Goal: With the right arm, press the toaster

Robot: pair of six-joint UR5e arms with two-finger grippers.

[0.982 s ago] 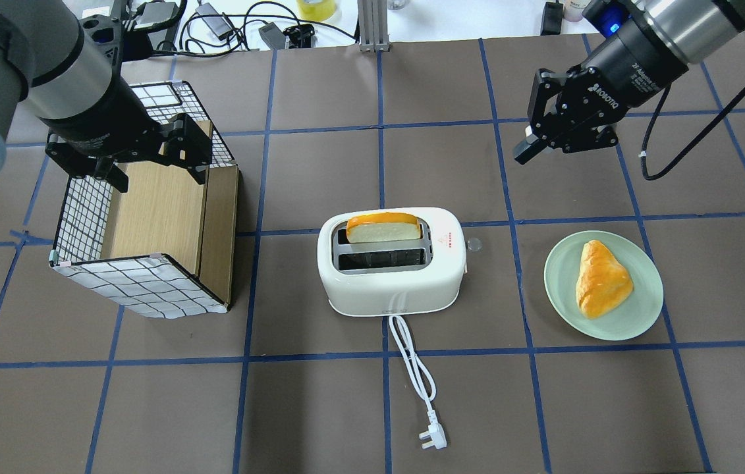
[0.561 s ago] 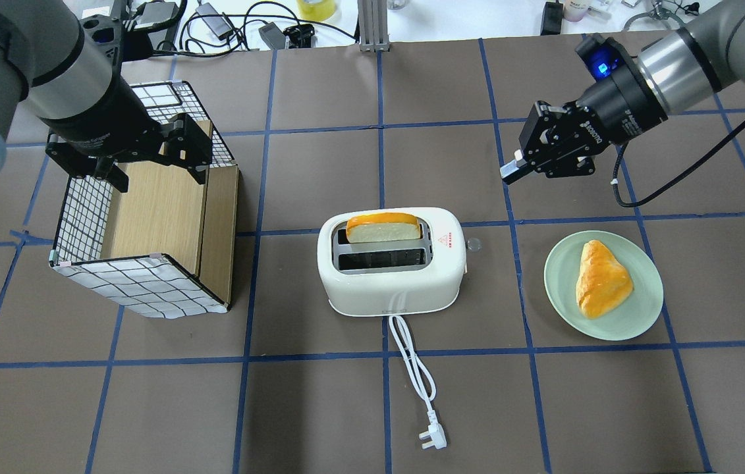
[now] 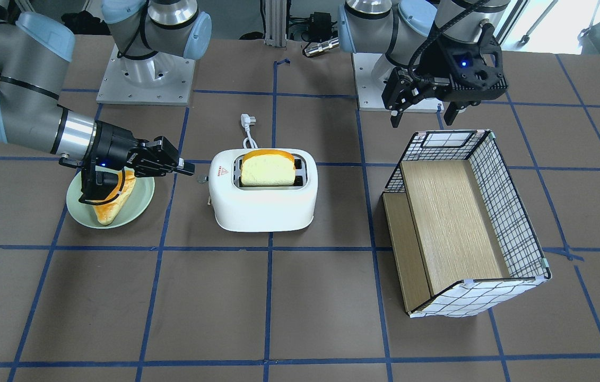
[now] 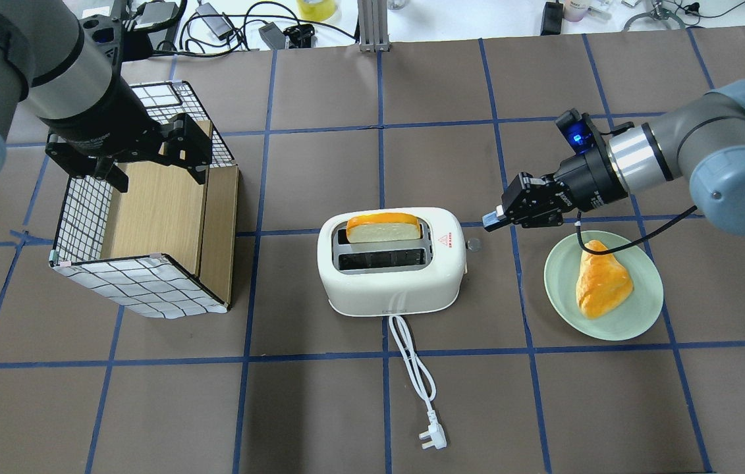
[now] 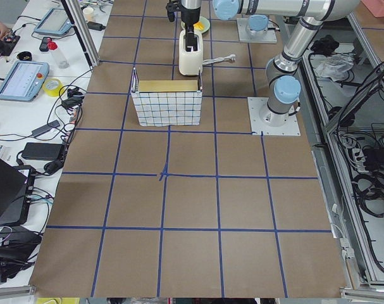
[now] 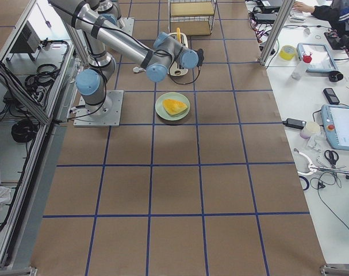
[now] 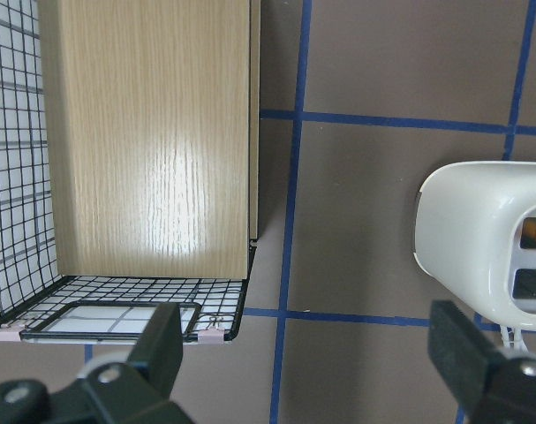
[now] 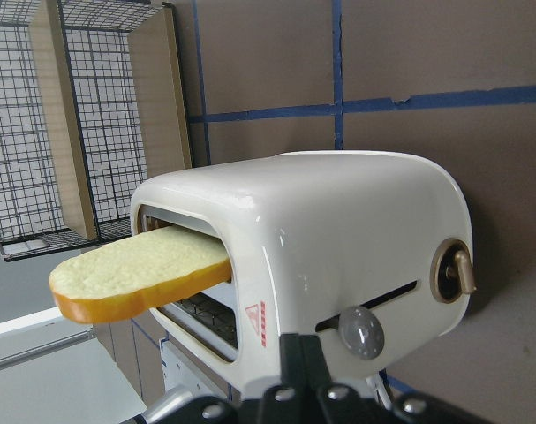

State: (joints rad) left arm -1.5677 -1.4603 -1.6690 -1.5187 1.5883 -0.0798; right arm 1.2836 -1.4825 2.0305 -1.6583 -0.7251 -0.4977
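toaster (image 4: 390,280): mid-table, bread slice (image 4: 383,228) standing in one slot.
right gripper (image 4: 492,222): fingers pressed together, tip just beside the toaster's lever knob (image 4: 474,245).
left gripper (image 4: 155,164): spread wide, above the checkered box (image 4: 141,289).

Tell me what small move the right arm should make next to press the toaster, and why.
Probably ease the shut right gripper toward the toaster until its tip sits over the lever knob, ready to push down. The tip is short of the knob, and the bread slice sits raised.
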